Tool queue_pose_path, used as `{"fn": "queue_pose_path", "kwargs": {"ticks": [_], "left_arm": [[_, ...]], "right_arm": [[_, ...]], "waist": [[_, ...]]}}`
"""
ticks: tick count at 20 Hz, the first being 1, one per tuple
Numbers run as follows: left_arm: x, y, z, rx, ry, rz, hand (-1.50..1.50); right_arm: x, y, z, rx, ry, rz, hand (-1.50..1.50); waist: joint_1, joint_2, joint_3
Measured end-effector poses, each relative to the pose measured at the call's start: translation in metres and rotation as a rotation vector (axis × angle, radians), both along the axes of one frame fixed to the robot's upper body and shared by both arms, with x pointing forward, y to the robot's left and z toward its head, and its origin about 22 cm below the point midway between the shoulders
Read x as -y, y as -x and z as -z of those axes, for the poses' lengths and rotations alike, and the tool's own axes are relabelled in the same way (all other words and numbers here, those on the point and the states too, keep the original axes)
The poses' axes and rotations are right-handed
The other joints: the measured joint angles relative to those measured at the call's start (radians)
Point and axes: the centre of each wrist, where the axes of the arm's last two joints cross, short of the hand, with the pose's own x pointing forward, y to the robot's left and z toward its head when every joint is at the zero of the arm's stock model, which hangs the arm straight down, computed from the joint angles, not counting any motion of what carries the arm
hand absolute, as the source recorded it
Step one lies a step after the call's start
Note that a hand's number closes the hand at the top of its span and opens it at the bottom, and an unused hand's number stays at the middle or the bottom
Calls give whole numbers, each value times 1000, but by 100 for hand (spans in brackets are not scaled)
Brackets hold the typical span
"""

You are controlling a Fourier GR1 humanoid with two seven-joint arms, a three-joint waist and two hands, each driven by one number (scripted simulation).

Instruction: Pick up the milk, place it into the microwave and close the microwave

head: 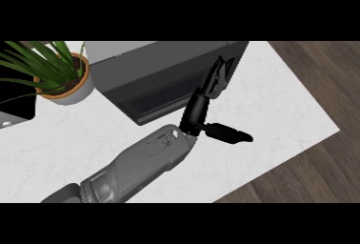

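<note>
The dark grey microwave (165, 66) stands at the back of the white counter (281, 114), and its front face looks closed. No milk shows anywhere in the head view. My left hand (196, 113) reaches up from the lower left on a grey forearm. Its straight fingers (214, 78) lie against the microwave's front right corner, and its thumb (229, 133) sticks out to the right over the counter. The hand is open and holds nothing. My right hand is out of view.
A green plant in a tan pot (65, 78) stands left of the microwave. A dark flat object (14, 112) lies at the left edge. The counter's right and front edges drop to a wooden floor (316, 171).
</note>
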Motion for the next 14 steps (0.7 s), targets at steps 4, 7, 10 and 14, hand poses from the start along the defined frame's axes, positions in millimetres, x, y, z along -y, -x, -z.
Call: {"fn": "queue_pose_path", "kwargs": {"ticks": [4,7,10,14], "left_arm": [[1,0,1,2,6,-1,-150],[1,0,1,4,7,1,-150],[1,0,2,4,8,1,-150],[2,0,2,8,11,3,-150]], "right_arm": [[1,-2,-3,2,-2,-10,-150],[1,-4,-6,0,0,-21,-150],[1,-5,-9,3,4,-36,-150],[1,-7,-13,6,6,-53,-150]], "waist": [[-3,0,0],[-3,0,0],[-4,-1,0],[-7,0,0]]}}
